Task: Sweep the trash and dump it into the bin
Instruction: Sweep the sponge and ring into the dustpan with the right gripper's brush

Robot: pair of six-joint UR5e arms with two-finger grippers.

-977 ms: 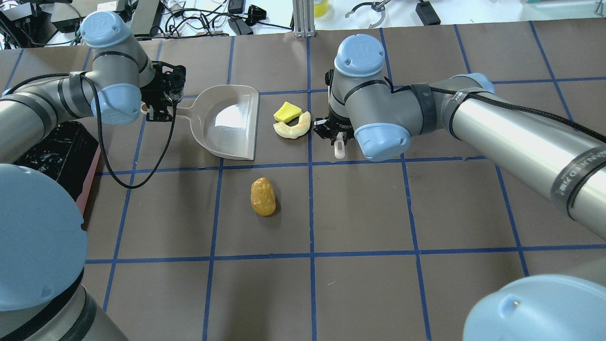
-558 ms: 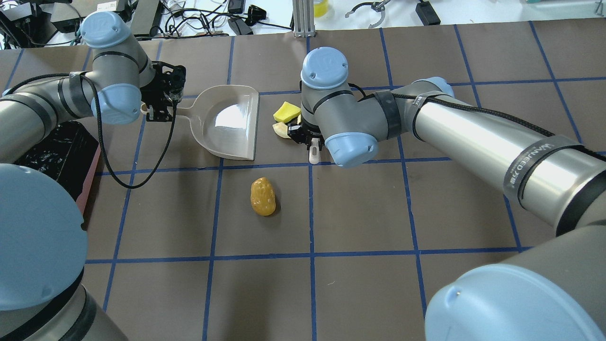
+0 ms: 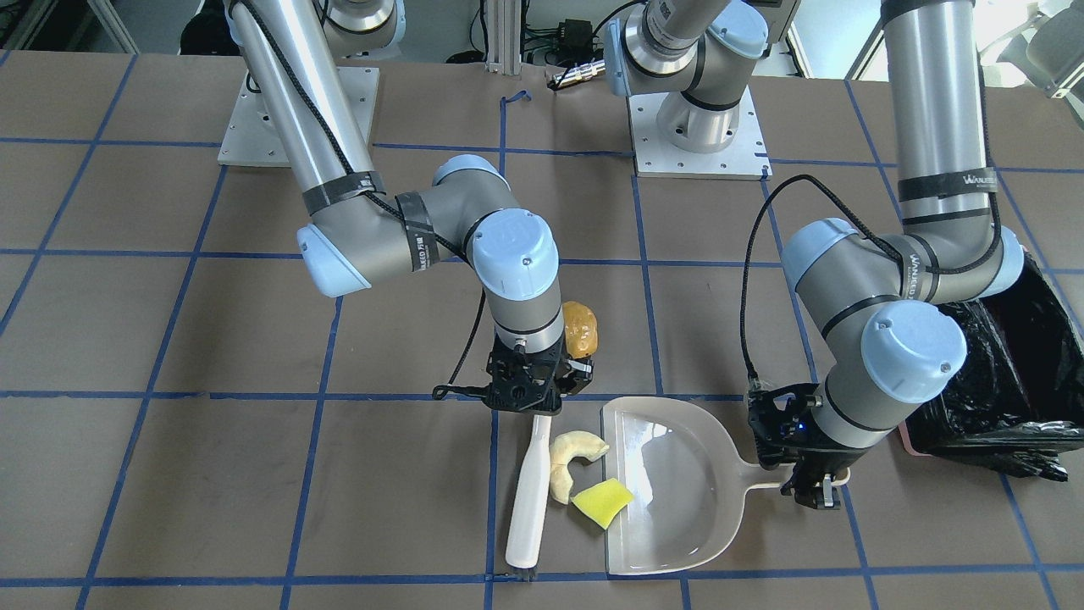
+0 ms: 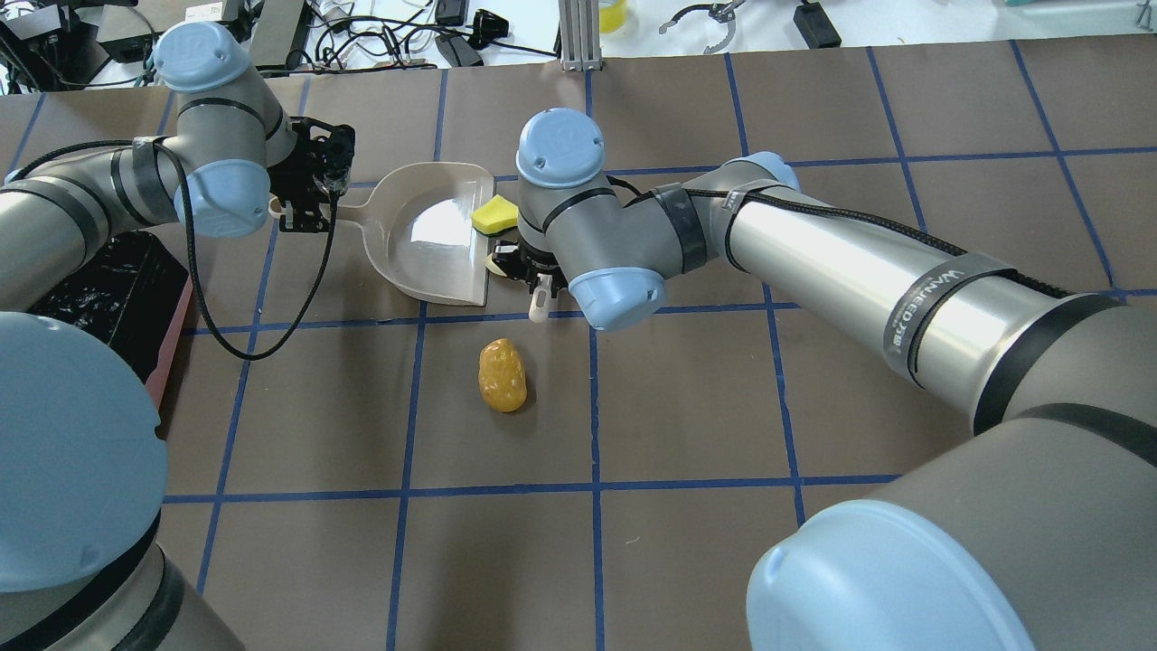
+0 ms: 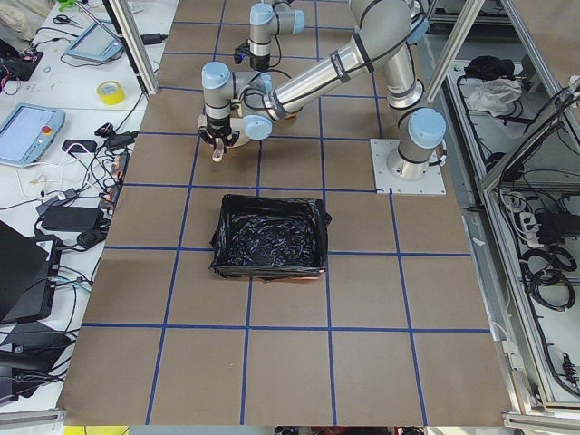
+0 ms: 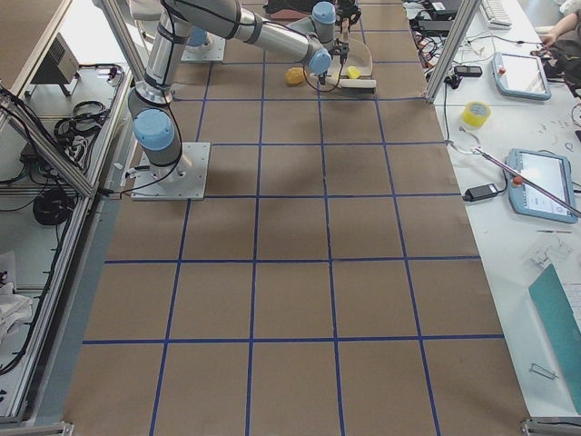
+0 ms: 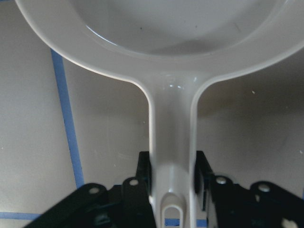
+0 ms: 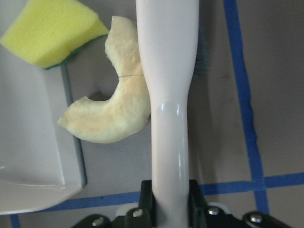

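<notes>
My right hand [image 3: 527, 396] points straight down, clamped on the handle of the white brush [image 3: 527, 500]. The brush's side touches the cream bread piece [image 3: 566, 457]. The yellow-green sponge [image 3: 603, 501] straddles the lip of the dustpan [image 3: 677, 525]. My left hand [image 3: 813, 493] is closed on the pan's handle, and the pan lies flat on the counter [image 3: 169, 474]. The potato lump [image 3: 581, 329] lies apart, by my right wrist. The bin [image 3: 1016, 381] sits beside my left arm.

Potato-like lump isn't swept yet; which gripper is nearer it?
Right. The right gripper, holding the brush, is close by the lump; the left gripper, holding the dustpan, is farther off.
</notes>
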